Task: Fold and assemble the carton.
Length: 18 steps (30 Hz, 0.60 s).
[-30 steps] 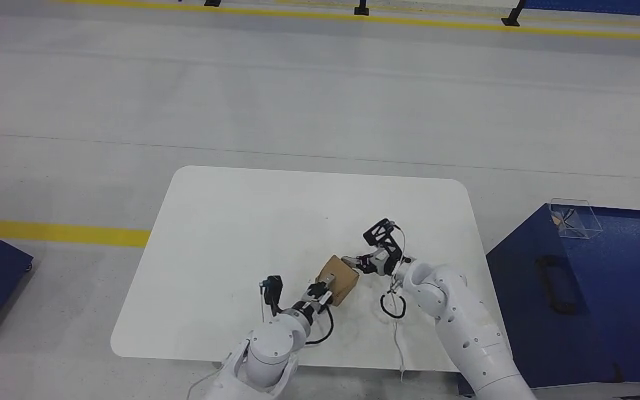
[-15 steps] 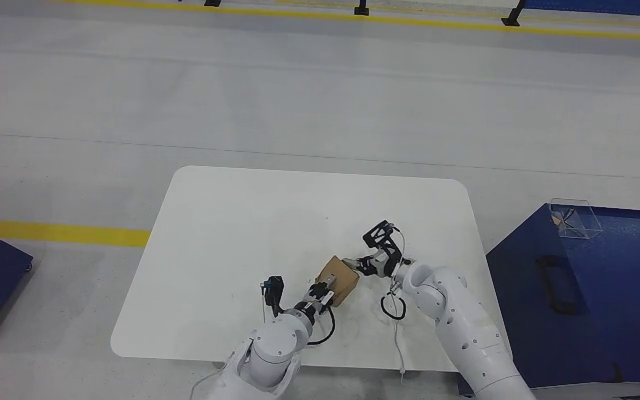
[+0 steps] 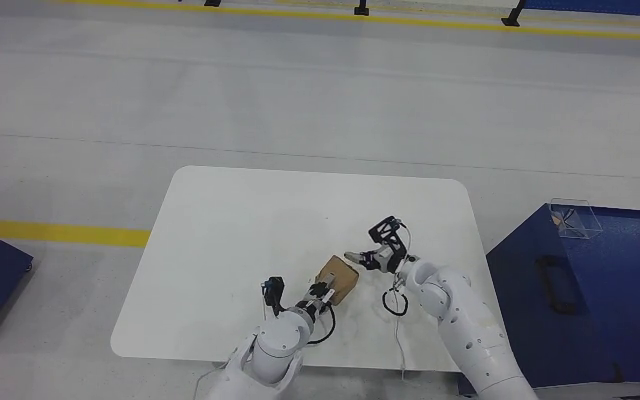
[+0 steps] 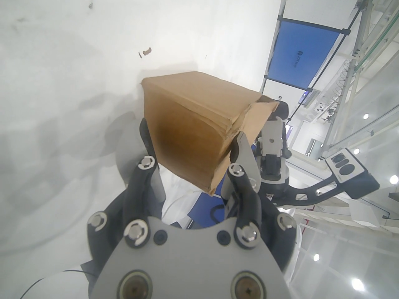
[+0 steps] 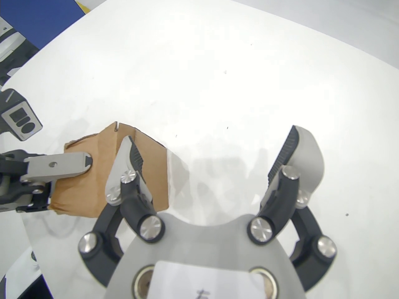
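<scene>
While the left gripper is clamping the likely light, crushable carton across its walls, the right gripper is hanging wide open beside it, empty.

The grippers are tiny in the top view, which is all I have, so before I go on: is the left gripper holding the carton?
Observer: Yes. In the left wrist view the left gripper is shut on the carton, with a finger on each side of one end.
Operator: And the other arm?
Observer: The right gripper is open, with bare table between its fingers. The carton lies beside one finger, not between them.
Operator: Is the carton closed up?
Observer: Not at the end nearest the right gripper. A flap juts out there.
</scene>
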Each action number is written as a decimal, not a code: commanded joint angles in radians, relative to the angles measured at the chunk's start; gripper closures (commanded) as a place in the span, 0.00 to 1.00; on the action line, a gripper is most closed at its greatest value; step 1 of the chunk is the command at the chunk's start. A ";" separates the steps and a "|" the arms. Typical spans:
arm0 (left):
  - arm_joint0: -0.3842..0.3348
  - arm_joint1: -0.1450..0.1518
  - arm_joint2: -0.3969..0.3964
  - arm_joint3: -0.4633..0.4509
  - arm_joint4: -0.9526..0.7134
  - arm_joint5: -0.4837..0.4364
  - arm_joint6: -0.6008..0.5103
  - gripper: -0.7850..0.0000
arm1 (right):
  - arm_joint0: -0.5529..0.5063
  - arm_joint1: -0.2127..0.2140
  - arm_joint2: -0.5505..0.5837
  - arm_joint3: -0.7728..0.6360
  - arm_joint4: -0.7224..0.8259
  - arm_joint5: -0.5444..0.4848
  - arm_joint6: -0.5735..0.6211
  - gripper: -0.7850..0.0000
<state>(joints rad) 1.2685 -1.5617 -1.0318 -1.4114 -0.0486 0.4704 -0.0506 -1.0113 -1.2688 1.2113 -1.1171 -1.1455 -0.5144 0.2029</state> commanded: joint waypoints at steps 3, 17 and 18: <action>0.002 0.000 -0.001 -0.002 -0.001 -0.003 0.002 0.45 | -0.024 0.005 -0.004 -0.043 -0.007 -0.036 -0.001 0.00; 0.046 0.009 -0.016 -0.072 0.032 -0.061 0.009 0.36 | -0.012 0.000 -0.045 -0.029 -0.057 0.048 0.061 0.00; 0.058 0.011 -0.017 -0.092 0.046 -0.078 0.012 0.34 | -0.012 0.000 -0.046 -0.029 -0.055 0.047 0.061 0.00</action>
<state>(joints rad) 1.3130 -1.5530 -1.0475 -1.4818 -0.0192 0.4106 -0.0423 -1.0236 -1.2684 1.1660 -1.1460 -1.2016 -0.4668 0.2640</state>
